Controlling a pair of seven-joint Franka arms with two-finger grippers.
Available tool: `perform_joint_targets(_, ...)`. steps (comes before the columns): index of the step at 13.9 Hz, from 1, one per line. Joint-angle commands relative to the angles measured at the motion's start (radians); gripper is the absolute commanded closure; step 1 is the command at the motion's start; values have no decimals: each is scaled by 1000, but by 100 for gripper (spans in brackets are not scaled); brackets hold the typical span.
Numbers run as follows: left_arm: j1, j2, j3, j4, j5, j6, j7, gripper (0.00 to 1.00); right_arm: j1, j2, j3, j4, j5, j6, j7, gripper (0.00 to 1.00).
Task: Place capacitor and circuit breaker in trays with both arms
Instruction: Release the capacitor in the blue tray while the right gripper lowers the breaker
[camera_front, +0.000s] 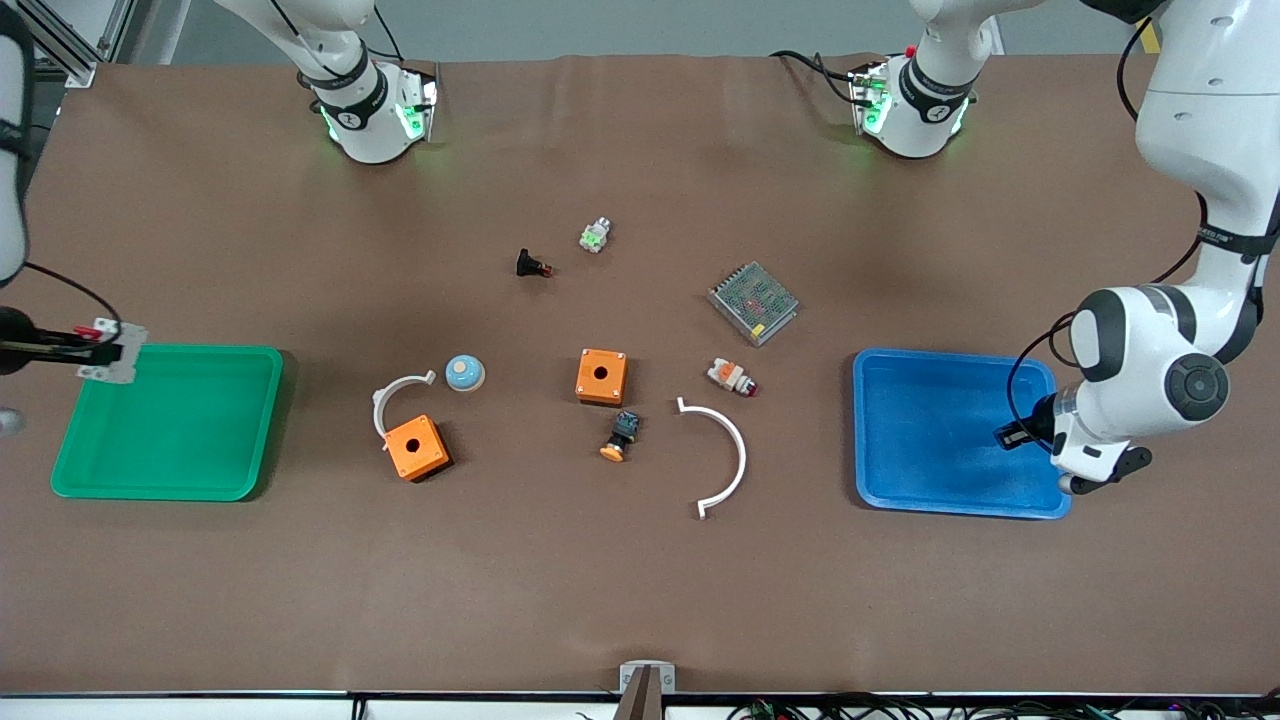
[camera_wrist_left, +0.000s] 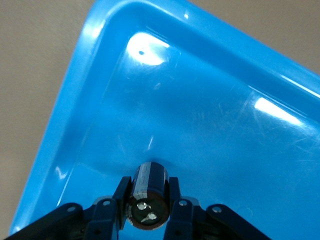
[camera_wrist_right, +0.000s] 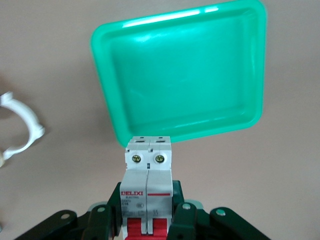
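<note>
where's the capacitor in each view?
Front view: capacitor in the left gripper, over the blue tray.
Left wrist view: capacitor clamped between the fingers, terminals facing the camera.
Right wrist view: not in it.
Shared landmark: the blue tray.

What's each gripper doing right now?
Left gripper: shut on the capacitor, over the blue tray.
Right gripper: shut on the circuit breaker, near the green tray.

Capacitor (camera_wrist_left: 148, 195) over tray (camera_wrist_left: 75, 100)
</note>
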Motion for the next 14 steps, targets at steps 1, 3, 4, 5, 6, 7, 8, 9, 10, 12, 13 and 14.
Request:
perform_joint_targets(1,10,4,-15,14,1,5,4,30,-81,97,26,32,-26,90,-79,91)
perform_joint_targets(3,5,-3,-15,16,1,5,4,0,-109,162,26,32,-21,193,-124,91)
perform_joint_targets(4,4,-12,-15,19,1,4,4,0,-117,197,27,32,-21,245,-137,91)
perform_joint_targets(5,1,-44,-17,28,1,-2,3,0,-118,221,27,32,-21,277,-150,92)
perform_joint_targets(6,1,-82,-18,38,1,-13,-1,0,-120,245,27,33,-21,294,-162,92)
perform_joint_targets(7,-2,-131,-21,43,8,-39,-1,0,-120,261,27,43,-20,314,-174,92)
perform_joint_targets(8,-1,-175,-41,60,18,-71,-2,0,-118,277,27,46,-20,339,-182,92)
perform_joint_targets(9,-2,-211,-47,86,37,-120,-2,0,-118,292,27,46,-20,369,-190,92)
perform_joint_targets(10,-3,-237,-57,133,56,-196,-2,0,-118,311,27,46,-17,417,-199,92)
perform_joint_targets(12,1,-283,-96,241,66,-390,-1,0,-120,324,27,40,-10,452,-200,92)
perform_joint_targets(13,-1,-312,-113,285,69,-488,7,0,-120,326,27,35,-10,454,-202,92)
perform_joint_targets(14,-1,-350,-132,311,84,-565,45,0,-120,328,27,32,-10,454,-202,92)
